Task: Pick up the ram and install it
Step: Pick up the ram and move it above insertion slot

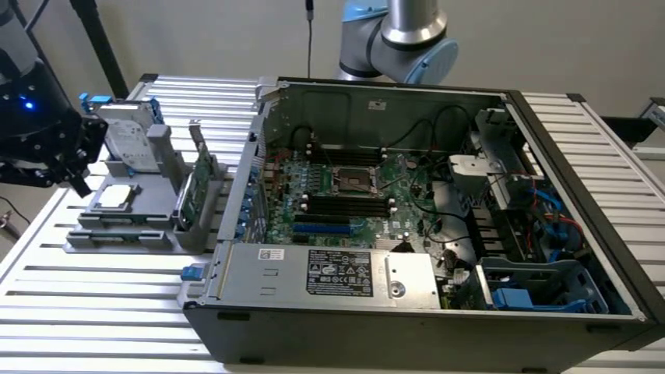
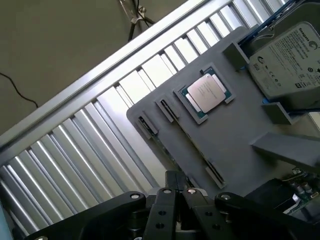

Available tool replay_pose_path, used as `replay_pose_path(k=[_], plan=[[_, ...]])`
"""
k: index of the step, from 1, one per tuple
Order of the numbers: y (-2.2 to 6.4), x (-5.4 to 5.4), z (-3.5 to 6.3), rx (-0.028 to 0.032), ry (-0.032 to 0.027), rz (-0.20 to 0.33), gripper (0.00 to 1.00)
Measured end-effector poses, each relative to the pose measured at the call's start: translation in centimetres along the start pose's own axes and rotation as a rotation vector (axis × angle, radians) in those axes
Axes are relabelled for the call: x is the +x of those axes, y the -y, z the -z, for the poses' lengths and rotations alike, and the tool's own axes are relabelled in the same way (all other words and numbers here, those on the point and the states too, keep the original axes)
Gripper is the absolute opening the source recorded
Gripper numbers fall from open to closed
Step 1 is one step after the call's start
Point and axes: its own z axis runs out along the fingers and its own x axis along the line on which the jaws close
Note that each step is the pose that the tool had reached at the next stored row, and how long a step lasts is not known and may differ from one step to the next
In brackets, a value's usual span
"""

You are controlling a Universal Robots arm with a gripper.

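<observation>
1. Black gripper (image 1: 75, 181) hangs at the far left of the exterior frame, over the left end of the grey parts tray (image 1: 124, 243). Its fingers (image 2: 162, 205), low in the wrist frame, are pressed together with nothing seen between them.
2. Lower left of the exterior frame, just right of the gripper, the ram (image 1: 117, 223) appears to stand on edge in the tray's front slot. It sits near the processor chip (image 1: 117, 196) and apart from the gripper.
3. Light, stiff and thin by its look, the stick is likely fragile. Chips and contacts want no squeezing, so the bare long top edge, pinched mid-length across its thickness, seems the safest hold.
4. Centre and right, the open computer case (image 1: 582, 257) shows the motherboard's long black memory slots (image 1: 343, 206).
</observation>
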Motion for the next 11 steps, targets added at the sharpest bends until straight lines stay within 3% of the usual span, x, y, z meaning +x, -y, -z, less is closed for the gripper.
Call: replay_pose_path(k=[11], plan=[[0.02, 0.0, -0.41, 0.0002, -0.0095, 0.2, 0.11]])
